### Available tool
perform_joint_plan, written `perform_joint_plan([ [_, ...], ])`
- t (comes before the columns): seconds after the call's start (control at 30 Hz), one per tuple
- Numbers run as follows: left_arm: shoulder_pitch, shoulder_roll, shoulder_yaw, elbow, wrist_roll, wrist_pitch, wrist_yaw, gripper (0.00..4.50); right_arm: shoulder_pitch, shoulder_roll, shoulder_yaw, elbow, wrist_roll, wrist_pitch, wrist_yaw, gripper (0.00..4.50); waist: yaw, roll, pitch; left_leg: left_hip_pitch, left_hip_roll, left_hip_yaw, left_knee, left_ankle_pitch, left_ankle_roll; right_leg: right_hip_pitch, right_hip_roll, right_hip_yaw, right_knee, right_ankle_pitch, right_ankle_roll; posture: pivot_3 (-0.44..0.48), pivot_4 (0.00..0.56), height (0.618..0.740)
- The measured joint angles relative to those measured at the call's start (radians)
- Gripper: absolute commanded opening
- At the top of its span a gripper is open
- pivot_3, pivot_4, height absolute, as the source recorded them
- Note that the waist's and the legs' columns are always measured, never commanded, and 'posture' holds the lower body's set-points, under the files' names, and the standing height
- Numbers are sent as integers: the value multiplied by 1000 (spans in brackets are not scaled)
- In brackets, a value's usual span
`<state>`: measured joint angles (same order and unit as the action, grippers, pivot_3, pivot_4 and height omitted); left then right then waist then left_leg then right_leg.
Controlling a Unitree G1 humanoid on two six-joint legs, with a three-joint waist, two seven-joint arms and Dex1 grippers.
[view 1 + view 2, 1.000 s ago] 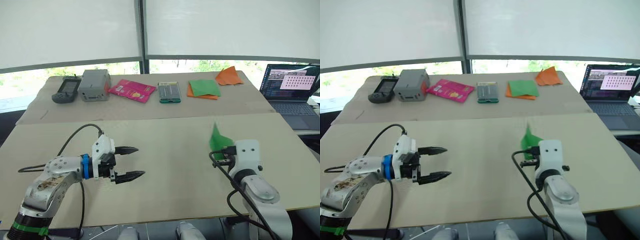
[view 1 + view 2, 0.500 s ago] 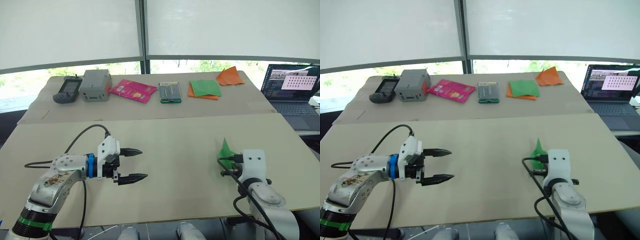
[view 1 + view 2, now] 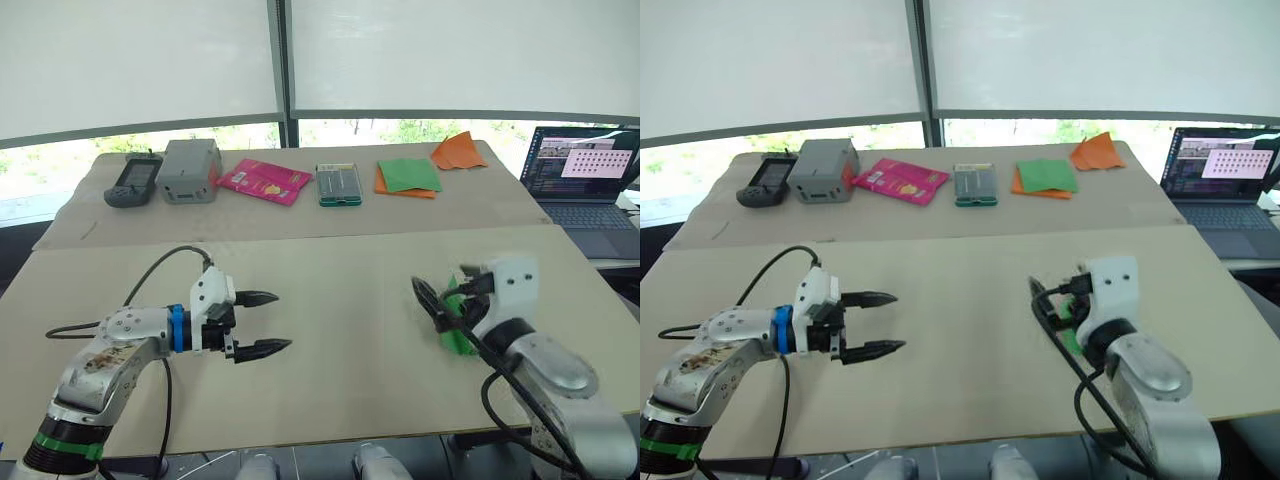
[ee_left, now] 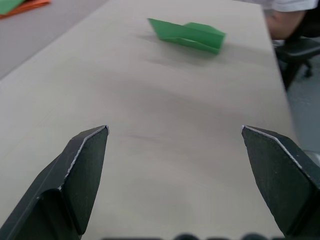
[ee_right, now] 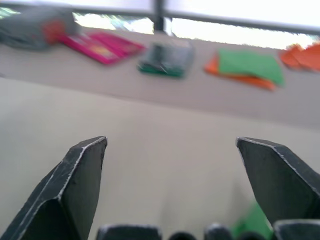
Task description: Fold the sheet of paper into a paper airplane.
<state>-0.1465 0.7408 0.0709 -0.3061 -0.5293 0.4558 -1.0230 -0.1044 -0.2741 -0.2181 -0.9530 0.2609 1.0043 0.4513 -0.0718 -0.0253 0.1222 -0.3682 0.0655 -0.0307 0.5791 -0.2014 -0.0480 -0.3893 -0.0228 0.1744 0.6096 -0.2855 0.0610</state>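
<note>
On near table, paper airplane (image 4: 187,35) lies flat beneath spread right end effector (image 5: 175,150); left end effector (image 3: 262,323) spread, well apart.

Two beige tables (image 3: 330,330), white roller blinds (image 3: 140,60) over bright windows, laptop (image 3: 585,180) at right.
</note>
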Motion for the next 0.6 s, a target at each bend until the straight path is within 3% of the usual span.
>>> perform_joint_plan([
  [0.13, 41, -27, 74, 13, 12, 0, 87, 4500, 58, -99, 108, 7, 42, -106, 102, 4482, 0, -1, 0, 0, 0, 1, 0, 0, 0, 1, -1, 0, -1, 0, 0, 0, 150, 740],
  [0.23, 115, -50, 113, 23, 36, -7, 157, 4500, 117, -171, 190, 116, -1, -261, 141, 4482, 0, -5, 1, 0, 0, 1, 0, 0, 0, 1, -1, 0, -2, 0, 0, 0, 150, 740],
  [0.43, 202, -74, 146, 15, 40, -12, 197, 4500, 155, -166, 221, 378, -58, -492, 139, 4482, 4, -7, 3, 0, 0, 1, 1, -4, -6, 0, -1, 0, -2, 0, 0, 0, 150, 740],
  [0.6, 218, -79, 165, 4, 39, -24, 219, 4500, 155, -146, 227, 479, -59, -592, 137, 4482, 2, -6, 2, 0, 0, 1, 1, -3, -6, 0, -1, 0, -1, 0, 0, 0, 150, 740],
])
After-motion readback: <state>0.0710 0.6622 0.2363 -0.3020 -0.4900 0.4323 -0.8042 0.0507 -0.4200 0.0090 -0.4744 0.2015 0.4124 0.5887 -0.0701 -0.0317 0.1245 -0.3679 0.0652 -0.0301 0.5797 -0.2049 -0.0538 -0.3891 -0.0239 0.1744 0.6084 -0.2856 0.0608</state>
